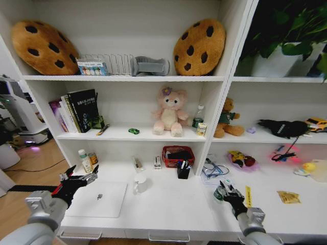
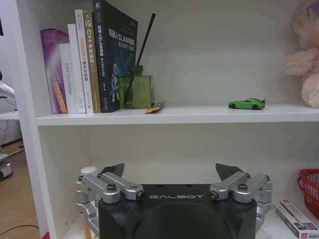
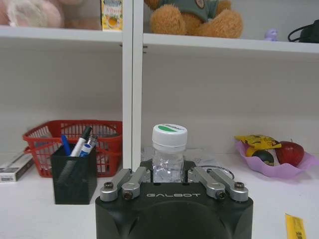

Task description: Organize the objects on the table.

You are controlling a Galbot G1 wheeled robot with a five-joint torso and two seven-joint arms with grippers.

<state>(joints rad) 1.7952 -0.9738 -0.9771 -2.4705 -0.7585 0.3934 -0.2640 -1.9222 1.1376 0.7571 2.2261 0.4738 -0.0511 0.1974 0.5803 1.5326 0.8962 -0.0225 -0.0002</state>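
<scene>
A slim silver laptop (image 1: 99, 198) lies closed at the left of the white table (image 1: 168, 206). Just above its left edge, my left gripper (image 1: 79, 178) (image 2: 170, 172) hangs open and holds nothing. My right gripper (image 1: 225, 194) (image 3: 168, 175) is shut on a small clear bottle (image 3: 169, 152) with a white and green cap, right of the table's middle. Blue and white pens (image 3: 79, 144) stand in a black mesh holder (image 1: 183, 170). A tiny green toy car (image 1: 134, 131) (image 2: 247, 104) sits on the shelf above the table.
A white mug (image 1: 139, 182), a red basket (image 1: 178, 153), two small bottles (image 1: 86, 159) and a purple fruit dish (image 1: 241, 160) stand along the back of the table. Books (image 1: 76, 111), plush toys (image 1: 169, 112) and a diffuser (image 2: 135, 89) fill the shelf above.
</scene>
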